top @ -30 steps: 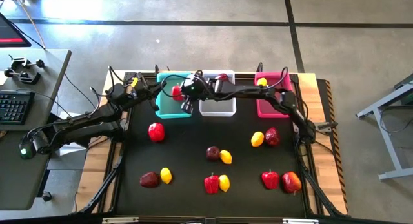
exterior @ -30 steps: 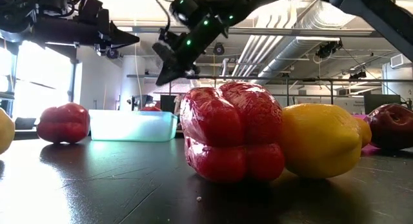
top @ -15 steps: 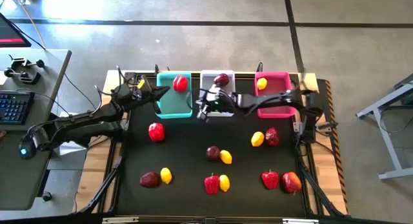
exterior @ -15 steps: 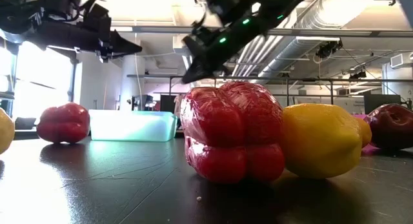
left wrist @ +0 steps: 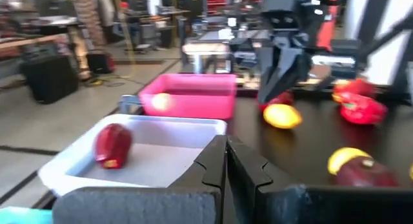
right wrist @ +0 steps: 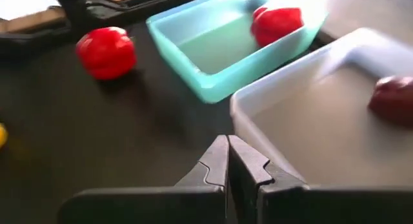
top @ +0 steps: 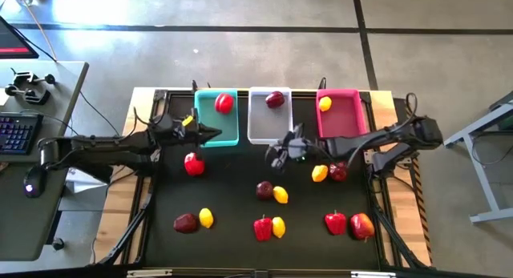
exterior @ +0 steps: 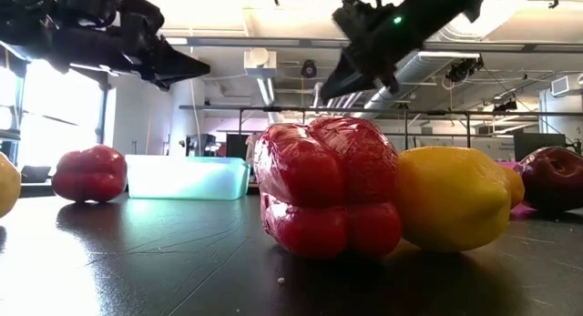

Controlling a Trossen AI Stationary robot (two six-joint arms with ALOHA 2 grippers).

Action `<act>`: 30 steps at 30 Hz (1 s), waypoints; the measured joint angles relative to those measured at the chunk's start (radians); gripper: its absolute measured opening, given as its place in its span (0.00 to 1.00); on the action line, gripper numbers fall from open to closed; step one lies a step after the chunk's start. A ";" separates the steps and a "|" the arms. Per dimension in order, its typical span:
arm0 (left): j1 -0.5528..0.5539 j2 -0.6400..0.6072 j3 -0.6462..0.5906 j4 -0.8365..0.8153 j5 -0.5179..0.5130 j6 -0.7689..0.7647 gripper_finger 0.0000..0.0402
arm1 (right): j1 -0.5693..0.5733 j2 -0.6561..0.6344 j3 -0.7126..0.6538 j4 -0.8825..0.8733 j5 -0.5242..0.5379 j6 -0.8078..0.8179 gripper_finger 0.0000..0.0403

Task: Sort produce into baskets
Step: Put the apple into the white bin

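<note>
Three baskets stand in a row along the far edge of the black tabletop point(top: 232, 190), and the white basket point(top: 268, 126) in the middle serves as the landmark. Inside it lies one dark maroon fruit point(top: 275, 99), near its far wall. Close to its left side is the teal basket point(top: 216, 130), holding a red pepper point(top: 224, 103); just to its right is the pink basket point(top: 340, 122), holding a lemon point(top: 325, 104).

The right end effector point(top: 279, 155) hangs just in front of the white basket, its fingers pressed together with nothing between them (the right wrist view shows them meeting in a single seam). The left end effector point(top: 215, 134) sits beside the teal basket's front corner, left of the white basket, likewise closed and empty.

Loose produce lies in front of the white basket: a second red pepper point(top: 193, 163) to the front-left, a maroon fruit with a lemon point(top: 280, 195) touching it straight ahead, and a lemon and maroon fruit point(top: 337, 170) side by side to the front-right. Farther forward are a maroon fruit and lemon pair, a pepper point(top: 262, 227) with a lemon touching its right side, and two red pieces at the right.

The low view is filled by that front pepper point(exterior: 326, 187), on its side with its lobed end facing the camera, and its lemon point(exterior: 453, 198), long axis lying level; together they hide the white basket, which only the high and wrist views show.
</note>
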 joint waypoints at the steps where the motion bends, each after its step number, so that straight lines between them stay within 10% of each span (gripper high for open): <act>1: -0.019 0.000 0.000 0.000 0.000 0.001 0.00 | 0.017 -0.013 -0.006 -0.013 0.000 0.021 0.00; 11: -0.094 0.012 0.000 0.000 -0.015 0.116 0.00 | 0.106 -0.028 -0.015 -0.084 -0.014 0.077 0.00; 21: -0.090 0.074 0.000 0.002 -0.091 0.144 0.00 | -0.047 -0.028 -0.015 0.081 -0.370 -0.218 0.00; 30: -0.090 0.163 0.000 0.062 -0.089 0.105 0.00 | -0.057 0.021 -0.015 0.087 -0.344 -0.209 0.00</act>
